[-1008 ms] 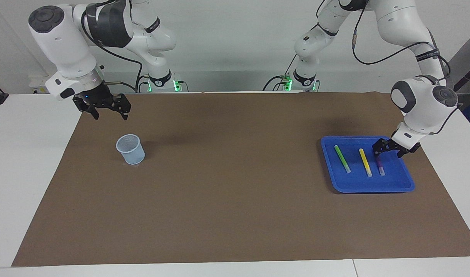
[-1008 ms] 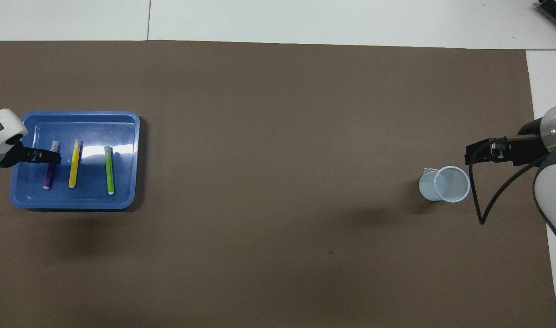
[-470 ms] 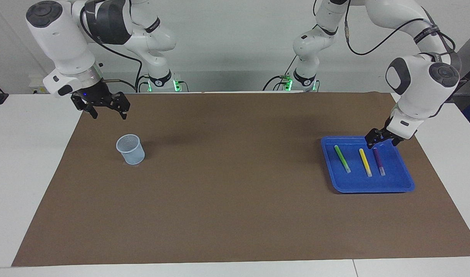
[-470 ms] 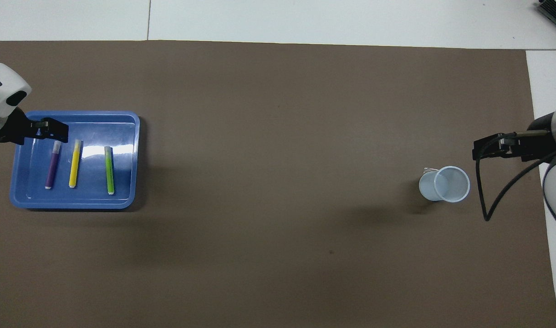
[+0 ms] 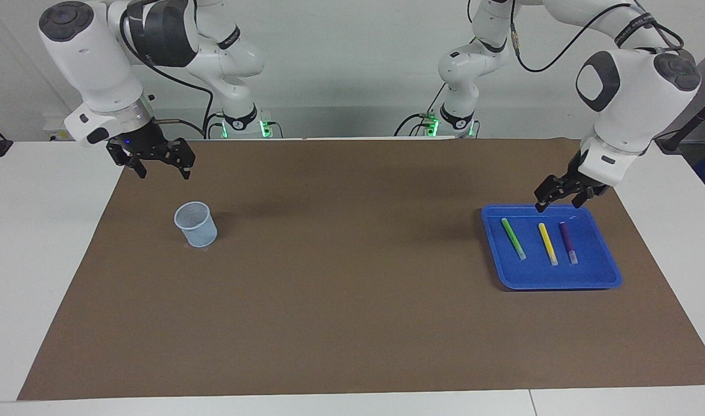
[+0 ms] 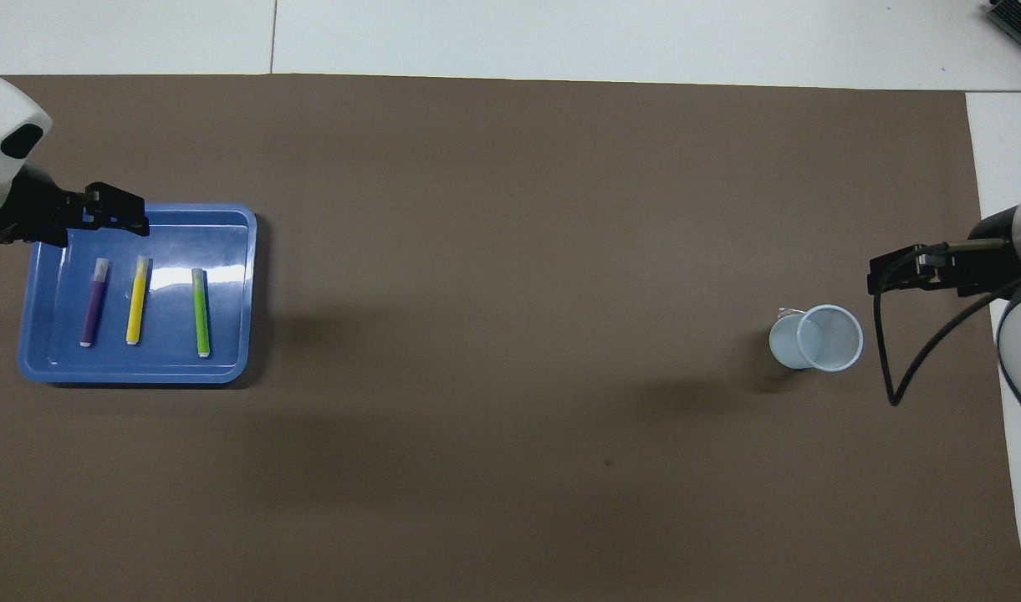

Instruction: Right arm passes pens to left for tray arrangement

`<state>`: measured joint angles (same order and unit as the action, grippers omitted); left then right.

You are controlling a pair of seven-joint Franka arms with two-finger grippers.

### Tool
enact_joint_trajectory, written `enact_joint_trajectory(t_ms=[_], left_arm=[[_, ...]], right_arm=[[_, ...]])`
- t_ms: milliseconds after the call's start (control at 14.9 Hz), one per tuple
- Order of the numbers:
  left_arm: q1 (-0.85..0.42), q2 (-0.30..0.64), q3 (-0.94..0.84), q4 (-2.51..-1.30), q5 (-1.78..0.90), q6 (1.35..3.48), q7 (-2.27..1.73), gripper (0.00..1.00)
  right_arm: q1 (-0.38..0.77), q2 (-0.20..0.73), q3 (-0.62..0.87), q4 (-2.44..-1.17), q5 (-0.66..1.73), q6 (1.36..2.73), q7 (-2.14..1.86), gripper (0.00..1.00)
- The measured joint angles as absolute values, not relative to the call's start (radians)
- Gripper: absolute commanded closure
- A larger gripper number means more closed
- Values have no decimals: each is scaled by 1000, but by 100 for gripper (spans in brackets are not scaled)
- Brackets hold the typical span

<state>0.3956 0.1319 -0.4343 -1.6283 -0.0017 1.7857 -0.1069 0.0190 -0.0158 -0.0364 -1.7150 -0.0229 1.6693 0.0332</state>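
1. Left gripper (image 5: 558,201) hangs over the side of the blue tray (image 5: 609,276) away from the robot, fingers spread, holding nothing, touching nothing.
2. Green pen (image 5: 513,238), yellow pen (image 5: 548,243) and purple pen (image 5: 568,242) lie side by side in the tray, apart from one another.
3. Right gripper (image 5: 163,169) waits above the brown mat (image 5: 340,277) near the pale cup (image 5: 196,225), fingers apart, empty.

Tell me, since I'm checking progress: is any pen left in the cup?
No. The cup looks empty from overhead, and the green pen, yellow pen and purple pen lie in the tray.
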Motion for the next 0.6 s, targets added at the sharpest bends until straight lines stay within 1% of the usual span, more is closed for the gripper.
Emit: enact_joint_trajectory(t_ms=[202,403,470,605], left_arm=[[395,85,-435,-1628,-10,1739,-109,0],[369,64,-421,-1628,-12,1697,-111,0],[327,62,-381,-1628,-12,1691,-115,0],[168,54,-214,-1628,-13,1690,-116,0]], right_arm=[[19,-16,-36,-1715,-21,1669,33,0],[19,-16,-36,-1713,-17,1669,33,0],[19,-16,-36,-1711,-14,1669,33,0],[19,-16,-36,-1709,-3,1669,33,0]])
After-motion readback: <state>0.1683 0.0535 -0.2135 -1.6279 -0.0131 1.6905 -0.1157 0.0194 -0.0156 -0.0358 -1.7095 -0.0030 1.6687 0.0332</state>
